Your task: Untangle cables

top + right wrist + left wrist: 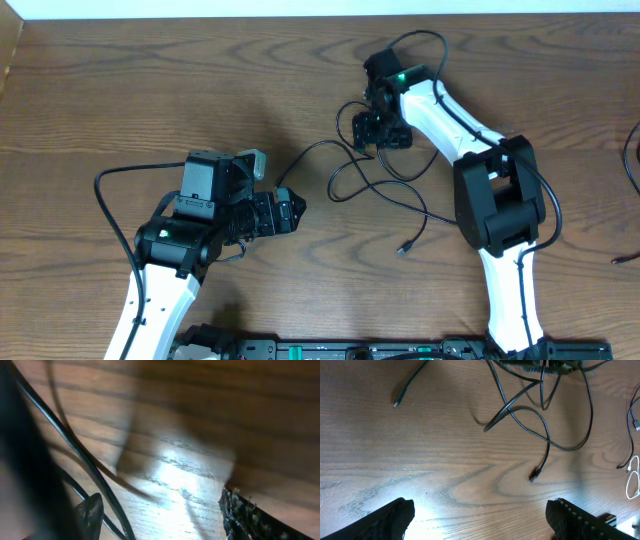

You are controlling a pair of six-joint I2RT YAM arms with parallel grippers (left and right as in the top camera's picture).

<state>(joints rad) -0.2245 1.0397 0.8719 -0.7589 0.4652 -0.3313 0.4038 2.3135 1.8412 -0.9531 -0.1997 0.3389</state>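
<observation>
Thin black cables (385,190) lie in loose loops on the wood table (150,90), between the two arms. One plug end (404,246) rests apart at the front. My right gripper (378,130) is low over the far end of the loops. In the right wrist view it (160,515) is open, and a black cable (95,477) runs just inside its left finger (90,515). My left gripper (290,212) stands open to the left of the cables, nothing between its fingers (575,520). Ahead of it lie the loops (507,407) and a plug (533,477).
A thin white cable (634,480) and another black lead (635,415) lie at the far right of the left wrist view. A loose black end (396,404) lies at its upper left. The arms' own thicker leads (100,190) loop beside each arm.
</observation>
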